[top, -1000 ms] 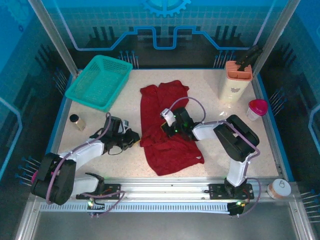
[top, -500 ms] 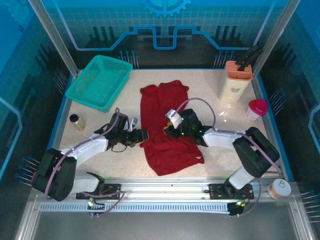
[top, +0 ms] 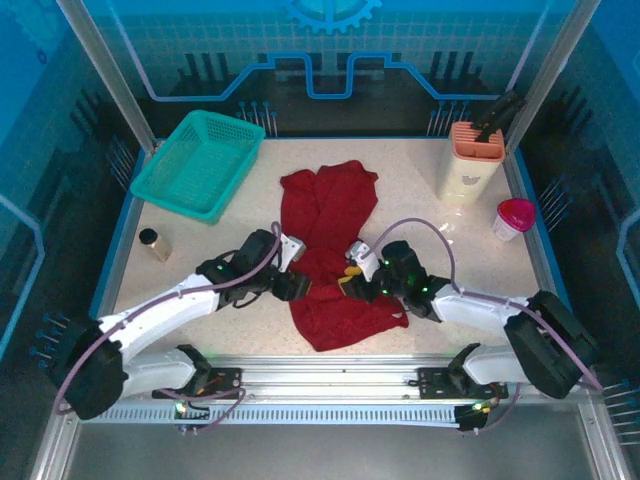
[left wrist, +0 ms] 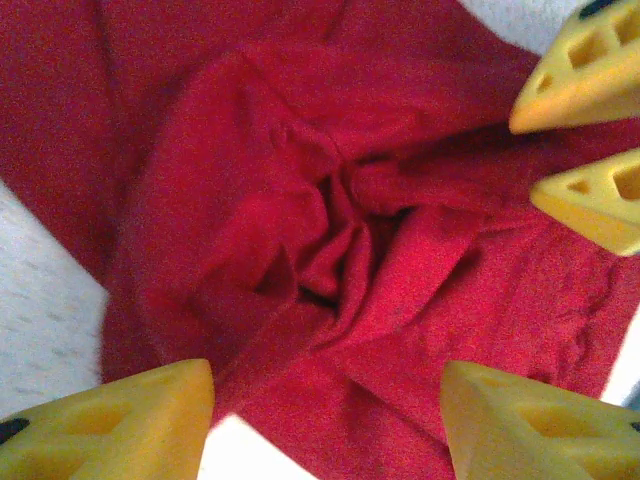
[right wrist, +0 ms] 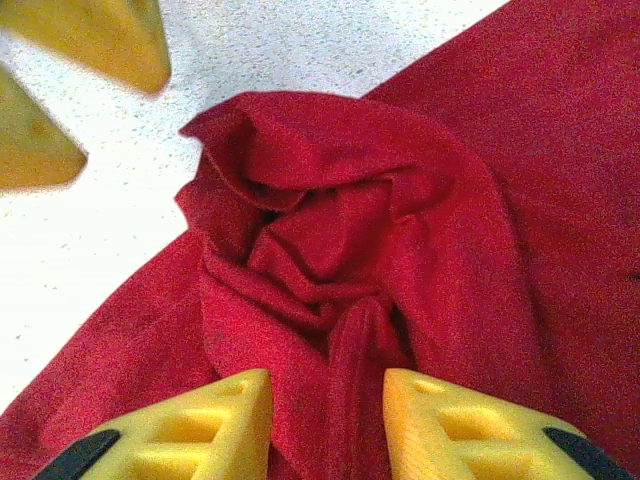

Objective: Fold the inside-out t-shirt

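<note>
Now L tool (top: 298,286), R tool (top: 347,284) both released, facing across bunched t-shirt (top: 335,210).

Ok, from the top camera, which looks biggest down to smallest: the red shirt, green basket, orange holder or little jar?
1. Red shirt.
2. Green basket.
3. Orange holder.
4. Little jar.

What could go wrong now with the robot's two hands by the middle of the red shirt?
1. The left gripper and right gripper face each other closely over the shirt, so they might bump.
2. The cloth between them is scrunched into a lump. A pinch there could catch several layers and leave the fold messy.
</note>
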Controlling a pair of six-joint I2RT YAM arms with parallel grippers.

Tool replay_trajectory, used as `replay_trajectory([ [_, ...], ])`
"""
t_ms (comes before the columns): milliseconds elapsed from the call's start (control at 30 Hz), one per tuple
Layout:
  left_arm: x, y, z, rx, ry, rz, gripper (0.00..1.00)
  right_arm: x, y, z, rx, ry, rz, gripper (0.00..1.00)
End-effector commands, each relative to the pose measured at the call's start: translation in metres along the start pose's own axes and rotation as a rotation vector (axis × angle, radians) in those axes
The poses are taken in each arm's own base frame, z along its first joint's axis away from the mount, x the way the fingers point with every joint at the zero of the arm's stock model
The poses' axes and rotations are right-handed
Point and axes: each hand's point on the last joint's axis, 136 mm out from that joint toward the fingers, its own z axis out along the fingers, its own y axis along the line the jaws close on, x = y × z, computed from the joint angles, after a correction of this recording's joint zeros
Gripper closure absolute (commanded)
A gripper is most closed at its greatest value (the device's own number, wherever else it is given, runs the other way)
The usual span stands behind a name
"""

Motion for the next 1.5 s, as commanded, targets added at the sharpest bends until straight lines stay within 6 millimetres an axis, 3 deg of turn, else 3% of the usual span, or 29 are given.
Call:
replay_trajectory([
  [0, -0.011, 0.025, -0.013, -0.207, -0.026, 0.292, 0.36, -0.005, 0.004, -0.009, 0.009, -0.045, -0.040, 0.62],
  [100, -0.005, 0.031, -0.009, -0.245, 0.035, 0.494, 0.35, -0.006, 0.000, -0.013, 0.038, -0.068, -0.070, 0.61],
  [233, 0.005, 0.007, 0.006, -0.109, 0.023, 0.777, 0.31, -0.010, -0.005, -0.016, 0.072, -0.127, -0.068, 0.60],
  [333, -0.007, 0.009, 0.017, -0.141, -0.020, 0.838, 0.32, -0.016, 0.002, -0.017, 0.035, -0.140, -0.064, 0.59],
  [500, -0.004, 0.033, 0.052, -0.211, 0.087, 0.854, 0.38, -0.021, 0.010, -0.015, -0.003, -0.176, -0.061, 0.59],
  [600, -0.009, 0.044, 0.058, -0.280, 0.110, 0.838, 0.51, -0.024, 0.014, -0.012, -0.025, -0.184, -0.084, 0.59],
  [633, -0.015, 0.046, 0.057, -0.302, 0.087, 0.833, 0.62, -0.024, 0.015, -0.011, -0.032, -0.182, -0.093, 0.59],
  [700, -0.026, 0.044, 0.049, -0.296, 0.035, 0.797, 0.98, -0.024, 0.020, -0.007, -0.047, -0.184, -0.127, 0.58],
  [733, -0.030, 0.040, 0.042, -0.270, 0.027, 0.776, 1.00, -0.024, 0.023, -0.005, -0.059, -0.189, -0.147, 0.58],
  [767, -0.036, 0.035, 0.032, -0.249, 0.011, 0.747, 1.00, -0.027, 0.031, -0.002, -0.091, -0.204, -0.183, 0.57],
  [867, -0.050, 0.015, 0.001, -0.177, -0.068, 0.665, 1.00, -0.044, 0.087, -0.001, -0.293, -0.292, -0.359, 0.55],
  [933, -0.045, -0.002, -0.012, -0.078, -0.113, 0.656, 1.00, -0.049, 0.102, 0.007, -0.302, -0.316, -0.441, 0.53],
  [1033, -0.035, -0.010, -0.025, 0.006, -0.131, 0.594, 1.00, -0.059, 0.094, 0.017, -0.283, -0.419, -0.446, 0.51],
  [1100, -0.032, -0.011, -0.030, 0.036, -0.148, 0.575, 1.00, -0.073, 0.086, 0.007, -0.309, -0.572, -0.373, 0.49],
  [1467, -0.040, -0.024, -0.047, 0.136, -0.189, 0.433, 1.00, -0.068, 0.085, 0.043, -0.243, -0.521, -0.253, 0.49],
])
